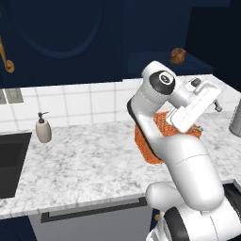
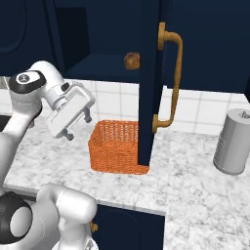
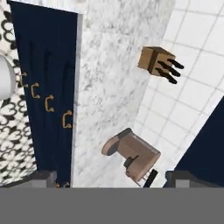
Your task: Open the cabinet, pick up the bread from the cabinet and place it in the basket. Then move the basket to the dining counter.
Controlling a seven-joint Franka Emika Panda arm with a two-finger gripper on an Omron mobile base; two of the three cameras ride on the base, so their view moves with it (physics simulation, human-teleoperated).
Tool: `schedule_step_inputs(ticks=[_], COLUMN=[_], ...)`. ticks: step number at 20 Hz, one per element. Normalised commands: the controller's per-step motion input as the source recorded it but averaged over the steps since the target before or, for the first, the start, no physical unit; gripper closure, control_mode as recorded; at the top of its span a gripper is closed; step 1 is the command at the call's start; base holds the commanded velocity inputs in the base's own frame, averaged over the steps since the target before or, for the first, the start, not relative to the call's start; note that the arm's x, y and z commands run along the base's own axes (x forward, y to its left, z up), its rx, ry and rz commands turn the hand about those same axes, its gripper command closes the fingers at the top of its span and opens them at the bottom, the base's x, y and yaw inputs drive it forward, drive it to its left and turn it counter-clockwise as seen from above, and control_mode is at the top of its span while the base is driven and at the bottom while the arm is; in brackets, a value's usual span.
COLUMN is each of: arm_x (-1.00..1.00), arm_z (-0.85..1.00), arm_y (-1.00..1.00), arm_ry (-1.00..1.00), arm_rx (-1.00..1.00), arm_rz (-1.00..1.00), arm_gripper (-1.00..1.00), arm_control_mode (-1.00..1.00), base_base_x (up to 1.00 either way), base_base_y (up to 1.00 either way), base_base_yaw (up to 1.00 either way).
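The cabinet (image 2: 149, 83) is a dark navy wall unit, and its door stands open, edge-on, with a curved brass handle (image 2: 171, 78). The bread (image 2: 131, 60), a small brown roll, lies on the shelf inside, also seen as the bread (image 1: 178, 55). Below it on the marble worktop sits the orange wicker basket (image 2: 119, 146), partly hidden behind my arm as the basket (image 1: 149, 146). My gripper (image 2: 78, 125) hangs open and holds nothing, left of the basket's rim and well below the bread. Its fingertips (image 3: 43, 177) stand wide apart. The gripper (image 1: 214, 104) points down. The dining counter is out of view.
A grey canister (image 2: 233, 141) stands right of the open door. A soap dispenser (image 1: 43, 129) and a black sink (image 1: 12, 162) lie to the left. Along the worktop the hand view shows a knife block (image 3: 155, 61), a brown appliance (image 3: 131, 157) and navy base cabinets (image 3: 48, 87).
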Motion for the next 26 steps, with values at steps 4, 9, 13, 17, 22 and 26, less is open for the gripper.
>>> schedule_step_inputs(ticks=[4, 9, 13, 17, 22, 26], arm_x=[0.49, 0.17, 0.70, 0.87, 0.86, 0.97], arm_z=[-0.41, 0.00, 0.19, 0.76, 0.12, 0.12], arm_y=[0.33, -0.13, -0.07, 0.00, -0.01, -0.07], arm_ry=[-0.75, -0.96, -0.90, -0.73, -0.46, -0.29], arm_rx=[0.35, 0.23, 0.14, 0.12, -0.14, -0.27], arm_rz=[-0.23, -0.15, -0.23, -0.06, 0.00, 0.00], arm_gripper=[-1.00, -1.00, -1.00, -1.00, -1.00, -1.00], arm_control_mode=[-1.00, -1.00, -1.00, -1.00, -1.00, -1.00], base_base_x=[0.00, 0.00, 0.00, 0.00, 0.00, 0.00], base_base_y=[0.00, 0.00, 0.00, 0.00, 0.00, 0.00], base_base_yaw=[0.00, 0.00, 0.00, 0.00, 0.00, 0.00])
